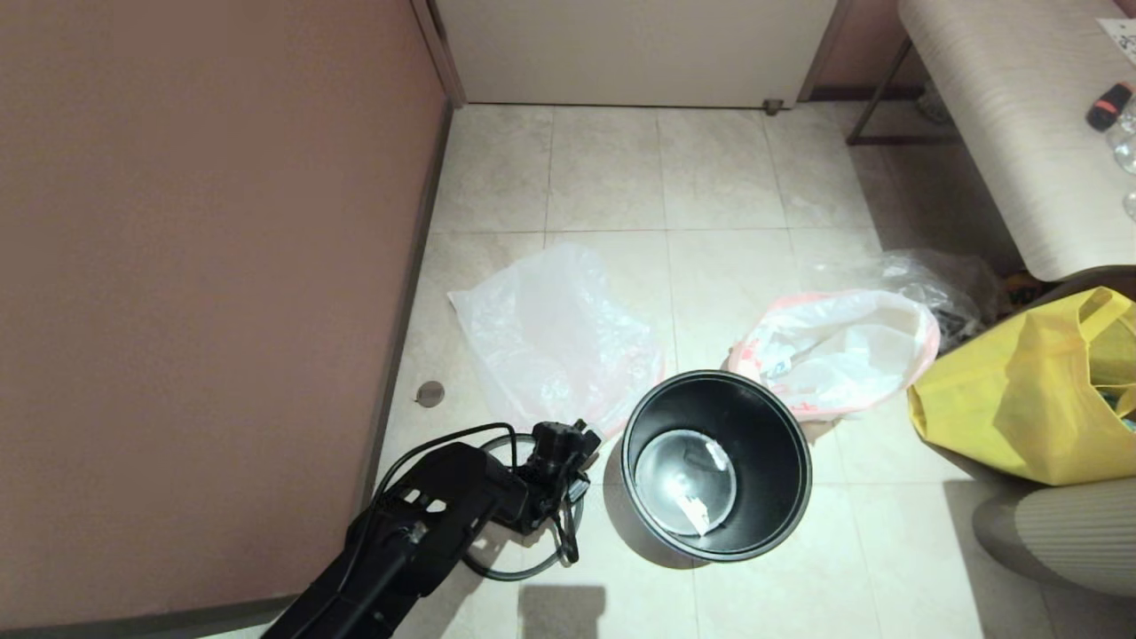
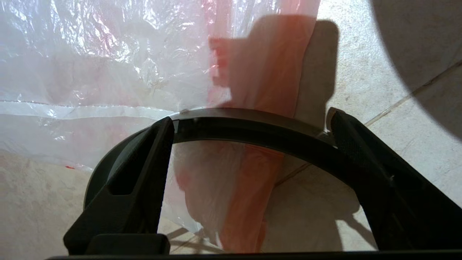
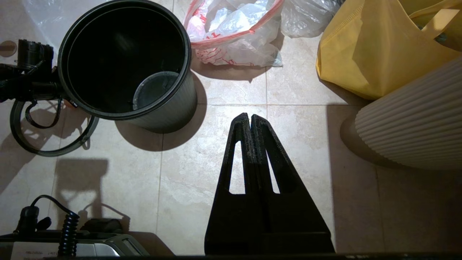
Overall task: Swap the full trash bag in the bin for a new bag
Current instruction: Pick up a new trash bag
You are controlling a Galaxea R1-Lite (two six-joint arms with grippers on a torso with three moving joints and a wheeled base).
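Yellow bag: largest item, soft fabric, at the robot's right, clear of the work. Full trash bag: pink-rimmed, bulging, on the floor just behind and right of the bin, mouth gaping; likely light but bulky. Clear bag: colourless, crumpled, just behind the full one. New bag: lies flat on the tiles left of and behind the bin, its near end under the ring; judged very light, limp and slippery, liable to cling to the floor; best taken at the pink rim band, where the film is doubled. Bin: dark, round, upright, unlined, a scrap of paper in its bottom. Grey ring: off the bin, resting on the floor and across the new bag's rim, in the way of a clean pinch. Left gripper: jaws spread wide, straddling the ring, holding nothing. Right gripper: fingers pressed together, empty, parked above bare floor.
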